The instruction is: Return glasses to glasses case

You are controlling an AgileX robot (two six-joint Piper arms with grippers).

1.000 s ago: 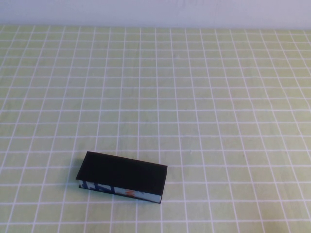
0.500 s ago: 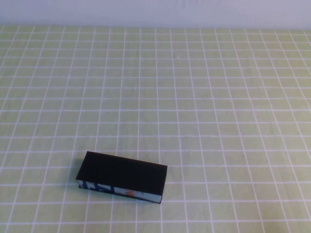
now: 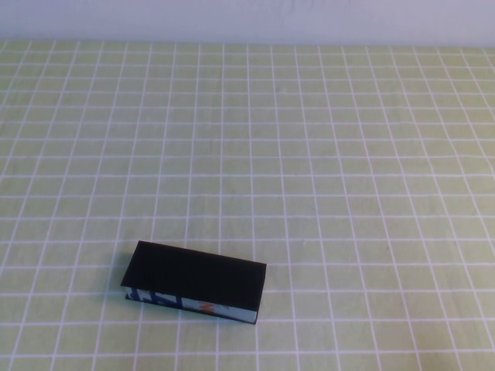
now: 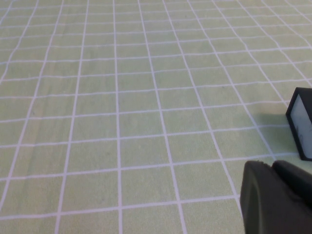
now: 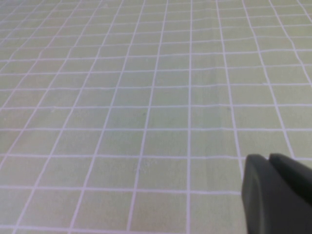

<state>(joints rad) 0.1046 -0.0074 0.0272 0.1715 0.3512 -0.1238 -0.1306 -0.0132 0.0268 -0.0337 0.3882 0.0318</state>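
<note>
The glasses case (image 3: 195, 282) lies closed on the green checked cloth at the near left, its black lid up and its blue, white and orange printed side facing me. One end of it shows in the left wrist view (image 4: 301, 123). The glasses are hidden or out of view. My left gripper (image 4: 273, 168) is shut and empty, low over the cloth a short way from that end of the case. My right gripper (image 5: 269, 161) is shut and empty over bare cloth. Neither arm shows in the high view.
The green cloth with white grid lines (image 3: 309, 154) covers the whole table up to the pale wall at the back.
</note>
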